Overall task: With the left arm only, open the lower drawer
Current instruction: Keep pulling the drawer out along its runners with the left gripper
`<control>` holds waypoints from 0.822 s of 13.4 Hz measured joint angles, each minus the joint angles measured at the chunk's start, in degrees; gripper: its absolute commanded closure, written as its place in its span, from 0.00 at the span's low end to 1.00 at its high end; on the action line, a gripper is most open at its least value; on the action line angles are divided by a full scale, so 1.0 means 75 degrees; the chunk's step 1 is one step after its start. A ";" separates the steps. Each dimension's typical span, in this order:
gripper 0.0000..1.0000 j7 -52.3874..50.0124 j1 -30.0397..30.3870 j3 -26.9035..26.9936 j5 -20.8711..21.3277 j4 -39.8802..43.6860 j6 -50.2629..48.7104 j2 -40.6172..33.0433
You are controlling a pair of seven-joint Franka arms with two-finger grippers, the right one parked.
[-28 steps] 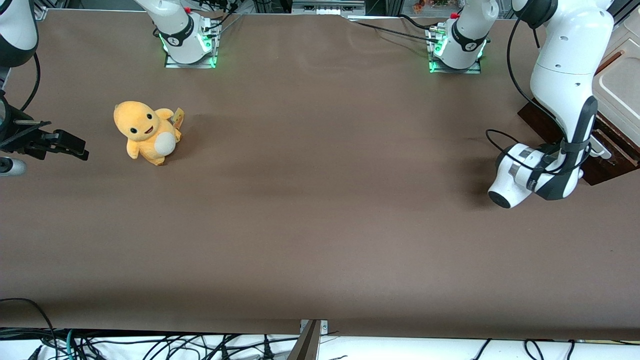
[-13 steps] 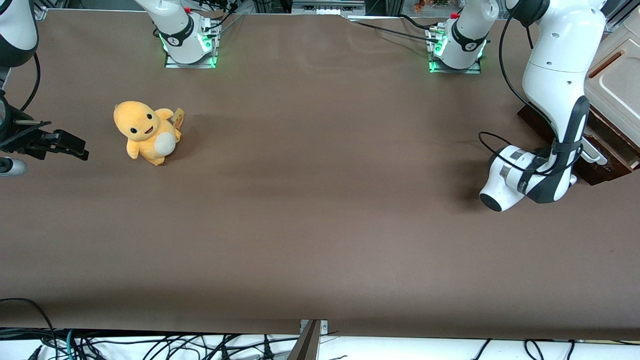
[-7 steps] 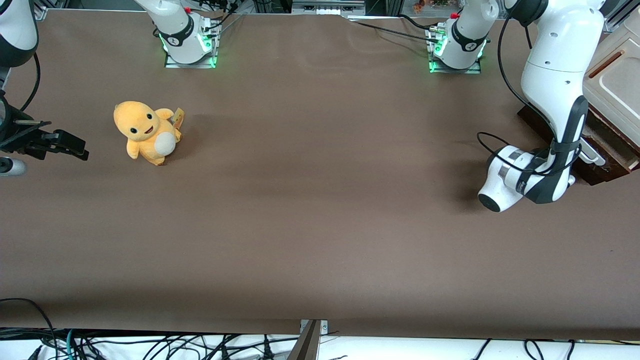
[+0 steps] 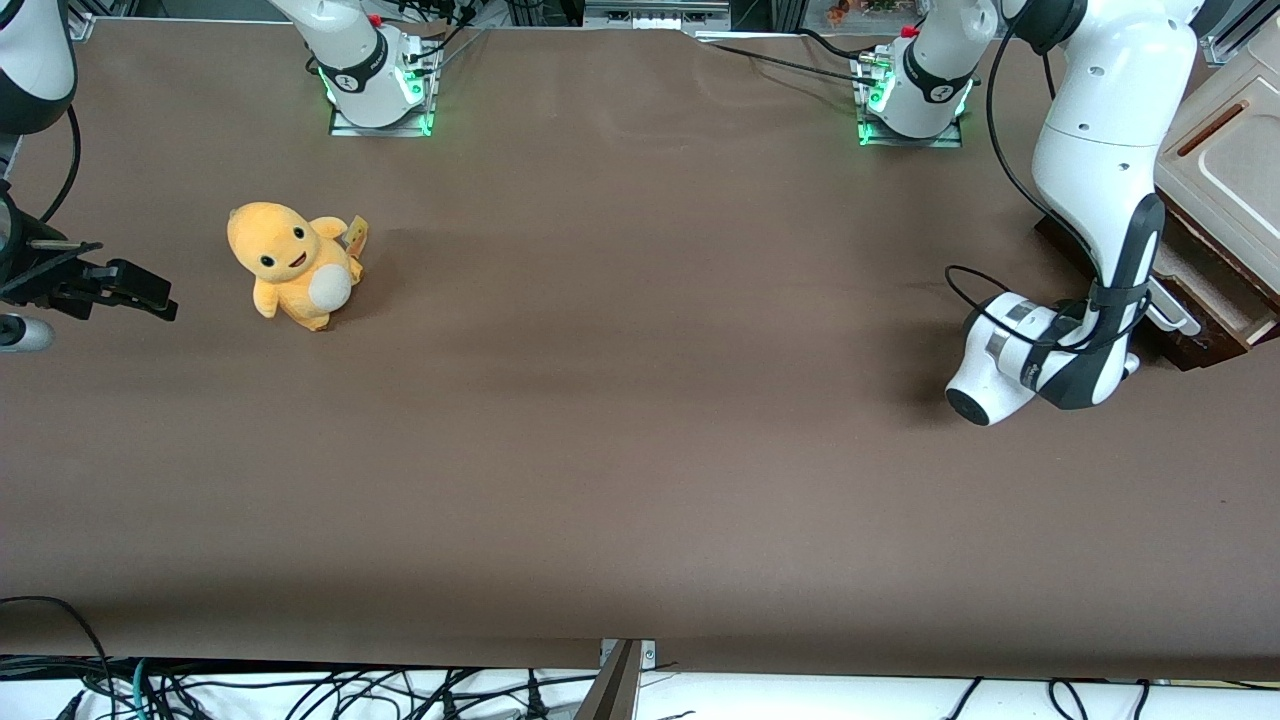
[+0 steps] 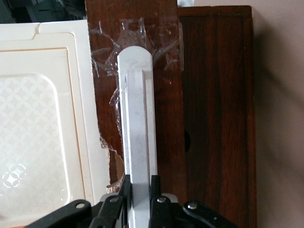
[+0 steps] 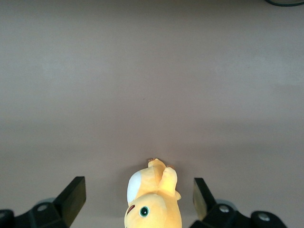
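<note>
Brown-covered table (image 4: 640,420), working arm's end: shallow dark-brown lower drawer (image 4: 1215,300) partly out, black two-finger gripper (image 5: 139,187) clamped on its white bar handle (image 5: 137,128), evidently for pulling

Honestly we can't read any text, labels or numbers here, not even on the gripper (image 5: 141,186) or cabinet (image 5: 216,118).

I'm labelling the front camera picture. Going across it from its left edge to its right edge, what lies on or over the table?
Parked arm's gripper → yellow plush toy → left arm, its gripper shut on the handle → lower drawer of the cabinet.
</note>
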 measured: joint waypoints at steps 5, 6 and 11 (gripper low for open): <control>1.00 0.0025 -0.0121 0.0000 -0.0002 0.0054 -0.0001 0.0030; 1.00 0.0030 -0.0144 0.0002 -0.0002 0.0065 -0.0001 0.0039; 1.00 0.0039 -0.0195 0.0004 -0.0002 0.0092 -0.0001 0.0054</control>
